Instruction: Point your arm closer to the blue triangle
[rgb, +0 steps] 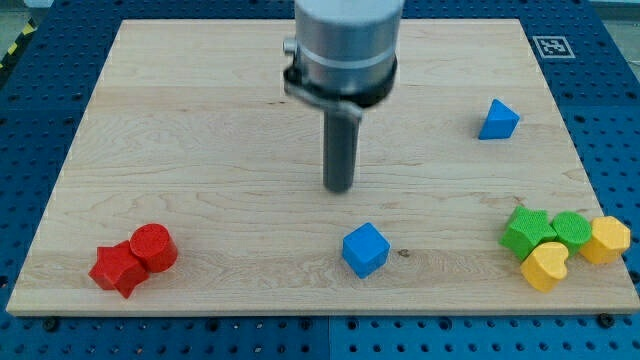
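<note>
Blue triangle (498, 120), blue cube (364, 249). Red cylinder (153, 246), red star (118, 268). Green star (526, 230), green cylinder (572, 229). Yellow heart (546, 266), yellow hexagon (607, 240). Pale wood-grain board (200, 150). Dark rod, tip (339, 189).

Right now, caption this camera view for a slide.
My tip stands mid-board behind the blue cube, with the blue triangle off toward the view's right.

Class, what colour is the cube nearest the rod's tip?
Blue: the cube, seen in the camera view, just below my tip.
</note>
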